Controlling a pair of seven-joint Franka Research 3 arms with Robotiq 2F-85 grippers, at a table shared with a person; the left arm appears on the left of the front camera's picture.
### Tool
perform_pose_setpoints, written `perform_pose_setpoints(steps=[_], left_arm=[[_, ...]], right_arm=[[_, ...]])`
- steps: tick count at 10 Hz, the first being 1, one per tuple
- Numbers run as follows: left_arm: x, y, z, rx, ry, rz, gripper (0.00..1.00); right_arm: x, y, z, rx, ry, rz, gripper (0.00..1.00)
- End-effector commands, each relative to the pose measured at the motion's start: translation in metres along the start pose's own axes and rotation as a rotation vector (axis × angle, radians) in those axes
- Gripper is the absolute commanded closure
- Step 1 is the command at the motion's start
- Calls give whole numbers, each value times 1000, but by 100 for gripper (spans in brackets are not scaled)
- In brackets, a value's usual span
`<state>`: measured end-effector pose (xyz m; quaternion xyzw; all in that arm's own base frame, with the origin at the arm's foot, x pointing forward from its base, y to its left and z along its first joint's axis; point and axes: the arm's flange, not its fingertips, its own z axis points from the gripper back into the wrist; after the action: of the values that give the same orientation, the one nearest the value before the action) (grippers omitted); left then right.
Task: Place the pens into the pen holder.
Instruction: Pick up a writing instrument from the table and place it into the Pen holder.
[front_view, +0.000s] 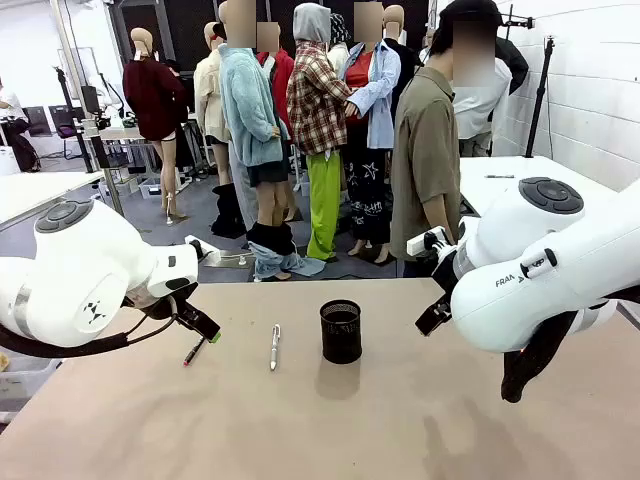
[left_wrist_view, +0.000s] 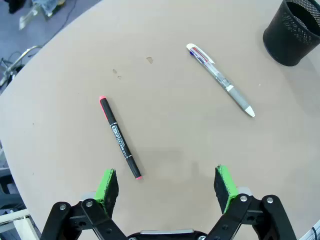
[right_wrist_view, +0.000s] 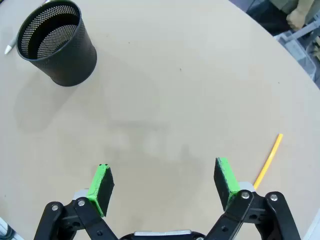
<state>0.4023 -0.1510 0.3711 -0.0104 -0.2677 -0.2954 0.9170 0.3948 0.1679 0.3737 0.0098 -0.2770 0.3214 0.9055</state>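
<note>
A black mesh pen holder (front_view: 341, 331) stands upright mid-table, also at the corner of the left wrist view (left_wrist_view: 294, 31) and in the right wrist view (right_wrist_view: 56, 42). Left of it lies a white-silver pen (front_view: 274, 347) (left_wrist_view: 220, 79). Further left a dark pen with red ends (front_view: 194, 351) (left_wrist_view: 120, 137) lies just ahead of my open left gripper (left_wrist_view: 166, 186), whose green tip (front_view: 214, 338) hangs right beside it. My right gripper (right_wrist_view: 164, 183) is open above bare table, with a thin orange stick (right_wrist_view: 267, 159) lying beside its right finger.
The tan table (front_view: 330, 430) has free room in front of the holder. A person (front_view: 430, 150) stands at the far edge. Both white arms (front_view: 80, 290) (front_view: 545, 270) hang over the table's left and right sides.
</note>
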Motion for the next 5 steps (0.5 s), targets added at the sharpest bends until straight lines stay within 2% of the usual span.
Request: perform_pose_setpoints(steps=[1,5], left_arm=[[0,0,0,0,0,0,0],[0,0,0,0,0,0,0]], right_arm=[[0,0,0,0,0,0,0],[0,0,0,0,0,0,0]])
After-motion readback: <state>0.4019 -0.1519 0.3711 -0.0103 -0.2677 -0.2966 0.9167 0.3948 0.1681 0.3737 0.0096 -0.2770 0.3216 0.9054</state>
